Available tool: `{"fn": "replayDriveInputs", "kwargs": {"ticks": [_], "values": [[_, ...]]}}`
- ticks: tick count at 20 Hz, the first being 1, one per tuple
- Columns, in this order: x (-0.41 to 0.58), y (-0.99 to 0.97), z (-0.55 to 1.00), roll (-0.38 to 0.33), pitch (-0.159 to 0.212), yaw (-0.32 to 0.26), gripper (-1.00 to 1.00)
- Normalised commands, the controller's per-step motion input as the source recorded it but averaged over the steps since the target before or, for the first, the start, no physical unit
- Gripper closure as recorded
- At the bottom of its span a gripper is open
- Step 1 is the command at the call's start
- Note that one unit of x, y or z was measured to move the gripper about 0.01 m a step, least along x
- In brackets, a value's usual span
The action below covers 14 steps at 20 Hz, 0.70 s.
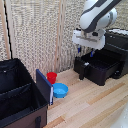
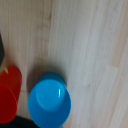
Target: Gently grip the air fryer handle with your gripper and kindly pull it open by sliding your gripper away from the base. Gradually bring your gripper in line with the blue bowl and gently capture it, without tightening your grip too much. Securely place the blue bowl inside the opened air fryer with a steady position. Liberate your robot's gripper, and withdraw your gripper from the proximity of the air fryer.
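The air fryer [image 1: 107, 60] drawer stands pulled out, ready; the gripper [image 1: 86, 50] hangs empty above it, fingers fully spread, facing down, the blue bowl [image 1: 60, 90] off to the side by the red cup.

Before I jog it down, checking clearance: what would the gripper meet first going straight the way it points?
Probably bare wooden table; the gripper points down, and the blue bowl sits off-centre in the wrist view.

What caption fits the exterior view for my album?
End effector hovers above the opened air fryer; blue bowl waits beside a red cup.
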Motion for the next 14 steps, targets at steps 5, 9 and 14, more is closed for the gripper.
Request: {"fn": "replayDriveInputs", "kwargs": {"ticks": [5, 9, 14], "values": [[-0.006, 0.43, 0.04, 0.249, 0.131, 0.049, -1.00], [-0.059, 0.46, -0.03, 0.221, 0.104, 0.083, -1.00], [-0.041, 0.46, -0.15, 0.181, 0.064, 0.120, -1.00]]}}
